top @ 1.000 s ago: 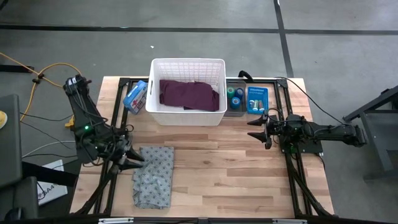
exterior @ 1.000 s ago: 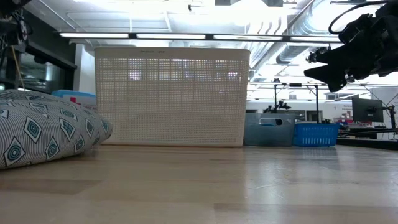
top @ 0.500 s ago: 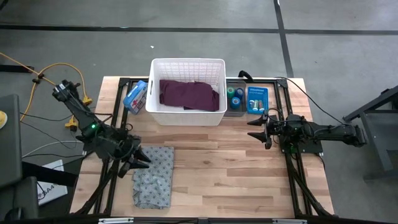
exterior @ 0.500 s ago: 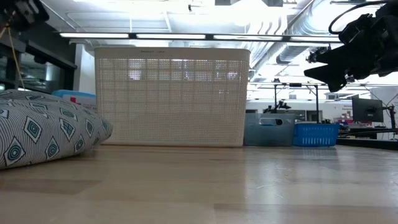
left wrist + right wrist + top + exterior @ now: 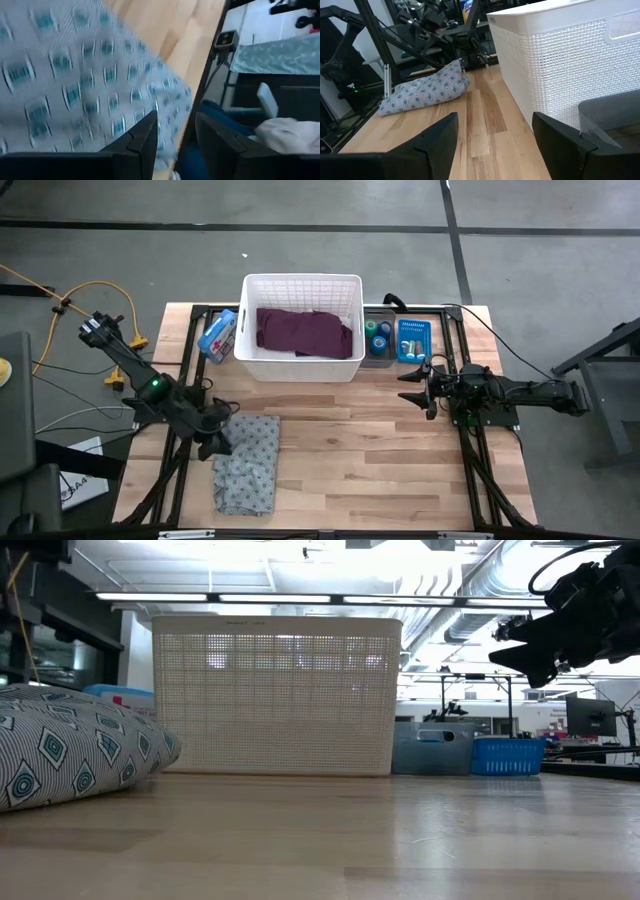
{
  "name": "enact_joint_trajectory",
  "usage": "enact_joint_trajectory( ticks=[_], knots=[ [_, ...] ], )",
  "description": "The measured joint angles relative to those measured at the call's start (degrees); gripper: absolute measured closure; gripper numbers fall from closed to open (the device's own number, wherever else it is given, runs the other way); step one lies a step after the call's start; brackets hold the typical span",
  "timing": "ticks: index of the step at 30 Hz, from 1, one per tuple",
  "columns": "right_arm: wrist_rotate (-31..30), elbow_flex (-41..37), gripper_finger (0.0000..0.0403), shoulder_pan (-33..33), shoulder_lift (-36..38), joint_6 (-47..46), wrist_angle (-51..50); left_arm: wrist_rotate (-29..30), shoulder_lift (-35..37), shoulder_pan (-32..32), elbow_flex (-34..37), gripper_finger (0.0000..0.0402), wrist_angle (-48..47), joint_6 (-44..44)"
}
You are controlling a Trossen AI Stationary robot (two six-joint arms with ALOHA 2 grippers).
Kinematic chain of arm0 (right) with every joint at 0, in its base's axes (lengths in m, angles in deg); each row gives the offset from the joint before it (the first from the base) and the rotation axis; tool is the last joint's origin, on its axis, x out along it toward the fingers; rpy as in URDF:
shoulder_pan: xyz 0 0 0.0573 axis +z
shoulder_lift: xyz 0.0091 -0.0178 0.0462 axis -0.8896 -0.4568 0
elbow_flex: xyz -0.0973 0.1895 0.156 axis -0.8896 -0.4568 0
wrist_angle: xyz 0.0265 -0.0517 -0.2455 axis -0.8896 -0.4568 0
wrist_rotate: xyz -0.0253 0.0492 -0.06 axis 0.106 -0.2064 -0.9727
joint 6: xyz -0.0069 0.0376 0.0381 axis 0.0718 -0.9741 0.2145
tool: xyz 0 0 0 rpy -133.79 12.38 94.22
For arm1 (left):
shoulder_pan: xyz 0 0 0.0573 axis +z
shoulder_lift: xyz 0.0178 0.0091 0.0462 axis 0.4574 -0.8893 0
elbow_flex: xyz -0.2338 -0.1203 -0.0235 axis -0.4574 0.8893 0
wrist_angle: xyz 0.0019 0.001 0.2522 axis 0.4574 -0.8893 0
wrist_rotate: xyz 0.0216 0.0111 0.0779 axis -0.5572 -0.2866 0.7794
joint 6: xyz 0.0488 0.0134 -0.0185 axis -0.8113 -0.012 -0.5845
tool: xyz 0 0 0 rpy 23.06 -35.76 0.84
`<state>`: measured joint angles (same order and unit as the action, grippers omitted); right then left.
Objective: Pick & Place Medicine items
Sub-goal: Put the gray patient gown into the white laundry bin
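I'm at the wooden table [image 5: 340,450], pale planks running side to side, a dark frame showing along its edges. Nearest me lies the grey patterned cloth [image 5: 247,463], folded in a heap at the front left. My left gripper [image 5: 215,442] hangs right at that cloth's left edge, fingers a narrow gap apart with nothing between them; from the wrist I see the pattern just beyond my fingertips [image 5: 145,132]. My right gripper [image 5: 413,387] hovers over the right side of the table, fingers spread wide and empty, pointing left across the table. That basket stands at the back centre, a purple cloth [image 5: 303,331] lying inside it. Just right of it sits a grey bin [image 5: 379,356] holding a green roll [image 5: 371,328] and blue rolls [image 5: 380,341], and beside that a small blue basket [image 5: 413,340] with small rolls in it. Left of the white basket lies a blue-and-white pack [image 5: 218,334]. Beyond the table there's grey concrete floor [image 5: 540,250], a yellow cable [image 5: 75,295] trailing off to the left, and strip lights [image 5: 270,598] glowing across the room's ceiling.
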<state>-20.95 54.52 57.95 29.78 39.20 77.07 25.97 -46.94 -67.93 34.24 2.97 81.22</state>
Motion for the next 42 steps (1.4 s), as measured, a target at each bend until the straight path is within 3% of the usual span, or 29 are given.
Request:
enact_joint_trajectory(
  ticks=[8, 15, 26, 30, 42],
  knots=[
    [0.0, 0.02, 0.016, -0.01, 0.0, -0.01, 0.11, -3.07, -0.96, -2.78, 0.0, 0.0274, -6.94, 16.55],
    [0.0, 0.01, 0.016, 0.0, 0.0, 0.02, 0.11, 1.34, -1.13, -6.62, 0.0, 0.0274, -11.08, 24.16],
    [0.0, 0.0, 0.016, 0.0, 0.0, 0.0, 0.11, -0.67, -1.13, -6.06, 0.0, 0.0274, -10.8, 27.28],
    [0.0, 0.0, 0.016, -0.01, 0.0, 0.02, 0.11, -3.68, -1.04, -5.86, 0.0, 0.0274, -10.82, 22.42],
    [0.0, 0.01, 0.016, -0.02, 0.0, 0.0, 0.11, -2.34, -1.13, -5.86, 0.0, 0.0274, -10.13, 22.46]
  ],
)
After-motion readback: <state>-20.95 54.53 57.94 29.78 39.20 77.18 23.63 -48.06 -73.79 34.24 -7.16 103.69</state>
